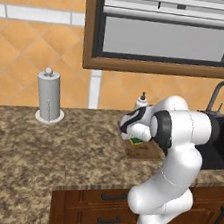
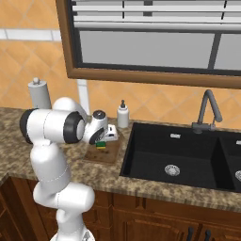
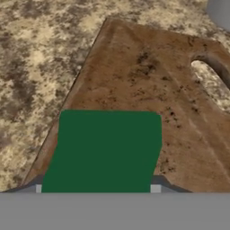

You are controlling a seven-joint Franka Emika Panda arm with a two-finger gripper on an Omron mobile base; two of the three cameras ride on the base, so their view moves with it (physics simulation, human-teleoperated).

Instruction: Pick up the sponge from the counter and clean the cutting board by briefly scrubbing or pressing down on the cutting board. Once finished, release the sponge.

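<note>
The sponge (image 3: 105,150) shows its green top, and in the side views its yellow base (image 2: 100,143) too. It rests on the brown wooden cutting board (image 3: 148,76), near the board's left edge. My gripper (image 3: 96,188) points down over the board with a fingertip against each side of the sponge, shut on it. From the left base view the gripper (image 1: 133,134) sits just above the sponge (image 1: 137,141) and the cutting board (image 1: 148,150). The board lies on the speckled granite counter (image 1: 38,149) beside the sink. It has a handle slot (image 3: 211,78) at its far end.
A black sink basin (image 2: 179,160) with a dark faucet (image 2: 207,110) lies right of the board. A soap bottle (image 2: 123,114) stands behind the board by the wall. A paper towel holder (image 1: 49,96) stands far left. Dark wood drawers (image 1: 105,209) run below the counter.
</note>
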